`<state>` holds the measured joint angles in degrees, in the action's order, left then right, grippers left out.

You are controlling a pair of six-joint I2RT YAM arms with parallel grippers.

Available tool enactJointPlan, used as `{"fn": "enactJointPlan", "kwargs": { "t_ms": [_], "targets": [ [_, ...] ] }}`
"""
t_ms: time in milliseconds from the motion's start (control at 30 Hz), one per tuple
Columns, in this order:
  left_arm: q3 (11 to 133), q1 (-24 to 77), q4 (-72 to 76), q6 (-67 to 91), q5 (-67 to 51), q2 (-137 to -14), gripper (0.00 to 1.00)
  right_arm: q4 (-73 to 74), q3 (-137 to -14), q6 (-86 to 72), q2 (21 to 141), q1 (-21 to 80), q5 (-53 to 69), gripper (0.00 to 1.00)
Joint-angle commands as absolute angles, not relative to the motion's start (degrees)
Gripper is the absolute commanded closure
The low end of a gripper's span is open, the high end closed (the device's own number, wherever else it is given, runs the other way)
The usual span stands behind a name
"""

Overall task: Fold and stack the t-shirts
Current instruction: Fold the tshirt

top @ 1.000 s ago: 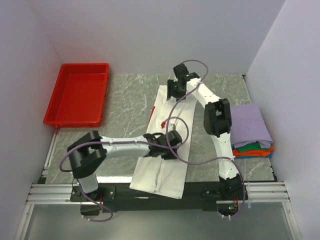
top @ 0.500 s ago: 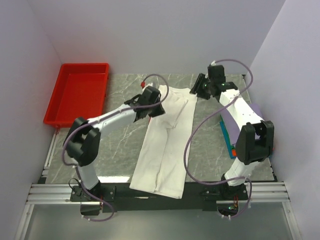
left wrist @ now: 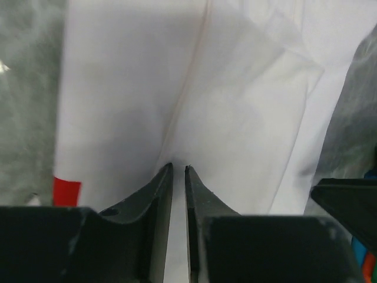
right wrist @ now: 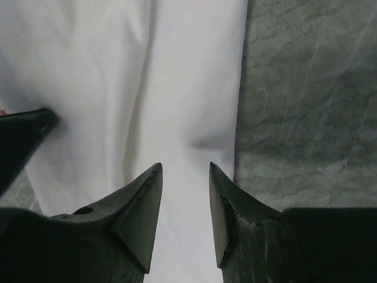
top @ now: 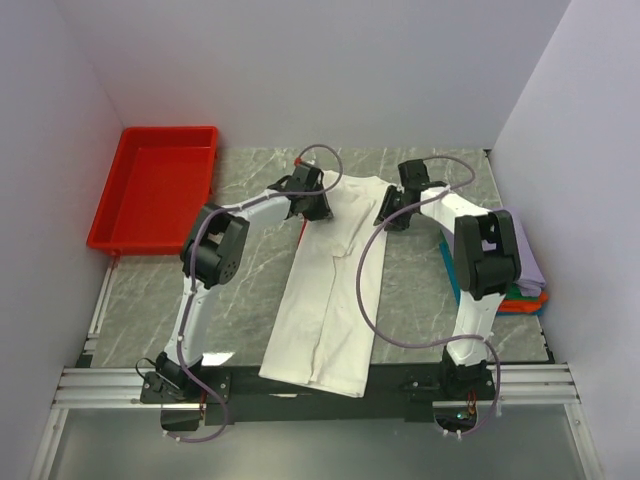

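White t-shirt (top: 335,290) – long strip mid-table, cross fold in hand. Left gripper (left wrist: 179,167) nearly pressed together, grip unclear; right gripper (right wrist: 185,168) partly open at far-right edge. Next – pinch 2 far corners, carry nearward.

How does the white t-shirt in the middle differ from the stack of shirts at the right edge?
The white t-shirt lies spread as one long strip; the stack is compact, folded pieces piled up. The white t-shirt is a single pale garment; the stack shows lavender on top with brighter colours beneath. Both are cloth resting on the table.
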<state>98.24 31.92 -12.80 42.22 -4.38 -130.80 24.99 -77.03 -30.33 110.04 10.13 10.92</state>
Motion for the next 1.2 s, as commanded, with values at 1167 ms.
{"fn": "enactJointPlan", "kwargs": {
  "t_ms": [1167],
  "targets": [
    [112.06, 16.44, -5.72, 60.39, -9.12, -139.84, 0.58, 36.57, -124.3, -25.05, 131.35, 10.1, 15.56, 0.39]
  ]
}}
